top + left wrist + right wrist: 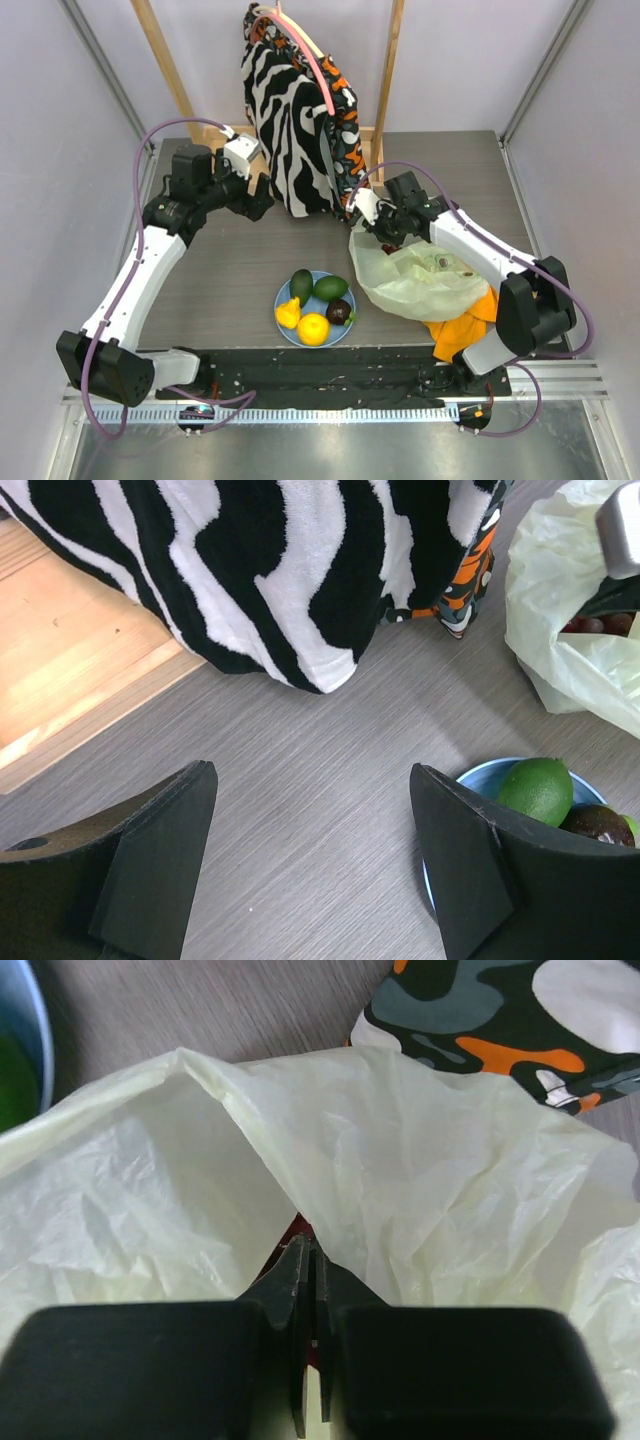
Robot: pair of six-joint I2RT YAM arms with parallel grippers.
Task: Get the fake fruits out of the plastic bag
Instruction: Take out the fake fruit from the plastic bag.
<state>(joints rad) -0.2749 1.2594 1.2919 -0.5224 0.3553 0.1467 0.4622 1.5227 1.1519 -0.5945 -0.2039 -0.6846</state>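
Just ahead of the arm bases, five fake fruits sit together on a light blue plate (316,275): two dark green avocados (301,285) at the back, a yellow lemon (288,313) on the left, an orange ball (313,329) at the front and a dark purple-brown fruit (340,311) on the right. Just beside the plate, to its right, the pale yellow-green plastic bag (420,280) lies crumpled on the grey table (230,270), partly covering an orange cloth (465,330). Something small and dark shows through the film, too unclear to name. The right gripper (385,235) is at the bag's far left corner, its jaws closed and pinching the thin plastic, which rises to meet them. Well apart on the left, the left gripper (262,195) hangs above bare table with its jaws spread wide, holding nothing, next to a black-and-white zebra-patterned garment (290,130) that hangs from a wooden frame (165,60) at the back.
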